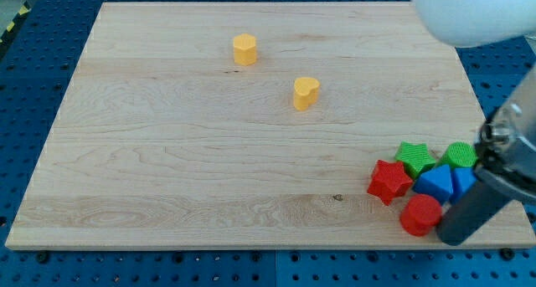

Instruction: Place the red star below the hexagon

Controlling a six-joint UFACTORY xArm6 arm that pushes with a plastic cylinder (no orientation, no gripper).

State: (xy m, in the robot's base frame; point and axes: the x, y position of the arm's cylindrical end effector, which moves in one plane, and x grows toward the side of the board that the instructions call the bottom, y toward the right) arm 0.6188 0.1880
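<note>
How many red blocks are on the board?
2: a red star at the cluster's left edge, and a rounder red block below-right of it. Others may hide behind the arm.

Only one view is given. The counter (167, 170) is seen from above and from in front, at a steep downward slant, so that its far edge at the view's top appears narrower than its near edge. Nearly the whole wooden board is taken in from moderate closeness, with blue perforated surround (33, 86) at the margins. The view's right is partly blocked by the arm (502, 153), close and blurred.
</note>
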